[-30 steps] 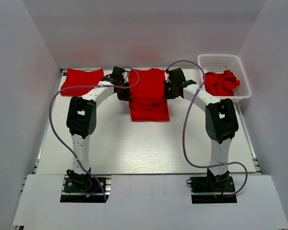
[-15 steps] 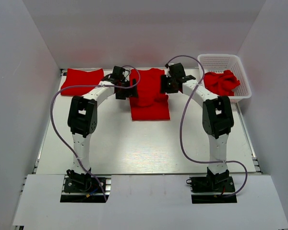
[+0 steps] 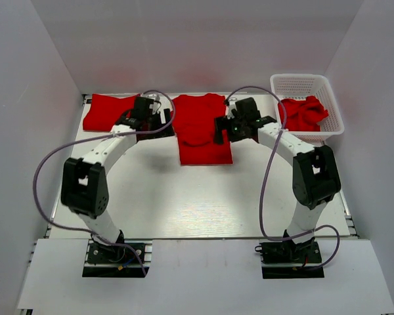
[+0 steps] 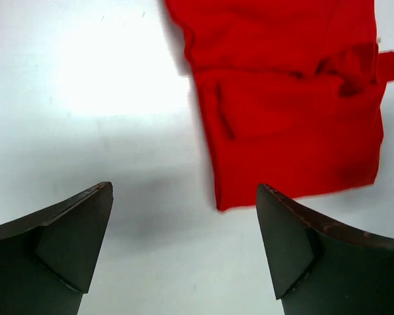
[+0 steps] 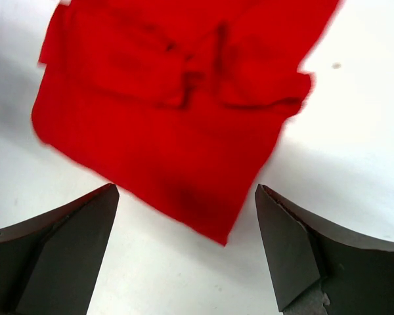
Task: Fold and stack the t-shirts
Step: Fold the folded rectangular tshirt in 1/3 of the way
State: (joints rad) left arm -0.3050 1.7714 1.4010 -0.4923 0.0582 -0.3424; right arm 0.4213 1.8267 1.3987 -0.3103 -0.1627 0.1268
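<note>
the middle t-shirt (image 3: pixel 200 134) lies flat on the table (image 3: pixel 184 197), partly folded. the left gripper (image 4: pixel 184 189) hangs just left of it, jaws wide apart, holding nothing. the right gripper (image 5: pixel 187 191) hangs just right of it, equally wide and empty. 1 folded t-shirt (image 3: pixel 105 111) lies further left; 1 crumpled t-shirt (image 3: pixel 303 113) sits in the basket (image 3: pixel 301 81) further right.

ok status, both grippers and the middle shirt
Left gripper open, empty. Right gripper open, empty. Middle t-shirt partly folded, unheld. Nothing in the way; folded t-shirt far left, crumpled t-shirt in basket.
</note>
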